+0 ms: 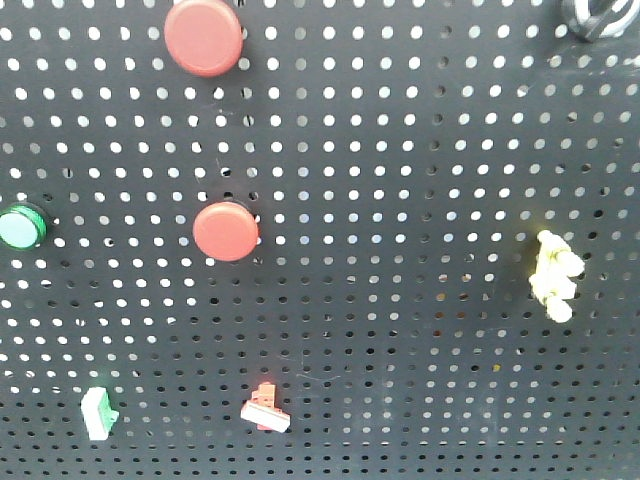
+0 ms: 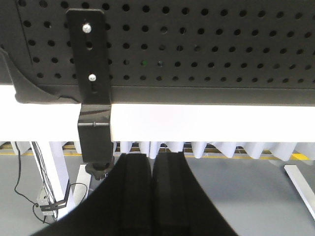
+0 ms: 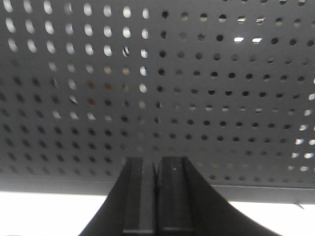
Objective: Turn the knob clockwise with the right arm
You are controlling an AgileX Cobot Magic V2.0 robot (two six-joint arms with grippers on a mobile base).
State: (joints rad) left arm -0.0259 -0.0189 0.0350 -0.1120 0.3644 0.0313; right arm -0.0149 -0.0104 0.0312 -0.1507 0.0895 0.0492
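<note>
on the black pegboard (image 1: 400, 200) no arm shows from the front, so by my judgement the turn is not begun. which fitting is the knob i cannot tell; perhaps the dark ring (image 1: 598, 20) top right. right pincer (image 3: 156, 196) pressed together, left pincer (image 2: 151, 196) likewise. count: two red buttons (image 1: 203, 35), one green button (image 1: 20, 227), one yellow fitting (image 1: 555, 275), two small switches (image 1: 266, 407).

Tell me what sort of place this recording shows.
Likely a robot test rig in a lab or workshop: a black pegboard carrying red push buttons, a green button and small switches.
</note>
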